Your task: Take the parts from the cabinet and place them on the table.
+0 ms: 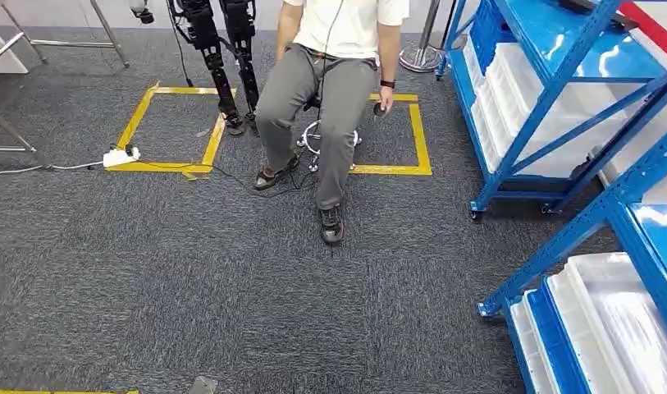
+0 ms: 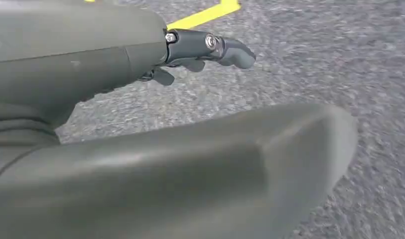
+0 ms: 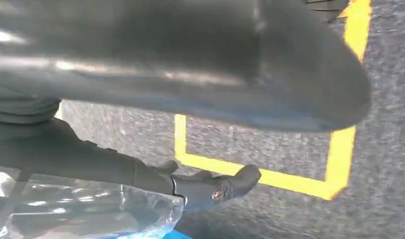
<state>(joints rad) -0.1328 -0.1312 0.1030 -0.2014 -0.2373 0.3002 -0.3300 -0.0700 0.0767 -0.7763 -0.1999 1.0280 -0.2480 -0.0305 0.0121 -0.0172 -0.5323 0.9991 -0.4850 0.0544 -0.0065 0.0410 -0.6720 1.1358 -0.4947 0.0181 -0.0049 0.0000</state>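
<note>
Left hand (image 2: 115, 64) slack over the grey carpet (image 1: 149, 279), fingers (image 2: 210, 47) stretched out, nothing in them. Right hand (image 3: 140, 169) empty too: the clear plastic showing beyond the dark fingers (image 3: 215, 189) is a translucent tray in the blue rack, not something gripped. No carry in progress, then. Keep that right arm quiet and low, no swinging, wrist steady so the slippery film cannot slide free. More white trays (image 1: 609, 312) sitting in the blue rack (image 1: 559, 107), close at the robot's right.

Now the traffic. Well away from the blue rack, straight ahead, a person (image 1: 330, 90) seated on a stool (image 1: 317, 135), one foot pushed forward onto open carpet. Beyond the person from the rack, another robot's legs (image 1: 223, 66) standing at a yellow tape square (image 1: 207, 144). Farther again from the rack, a power strip (image 1: 121, 156) with a cable (image 1: 231, 174) trailing across the floor toward the stool. A trip risk, so better to step wide of the cable and that outstretched foot, and mind the rack's corner post on any turn.
</note>
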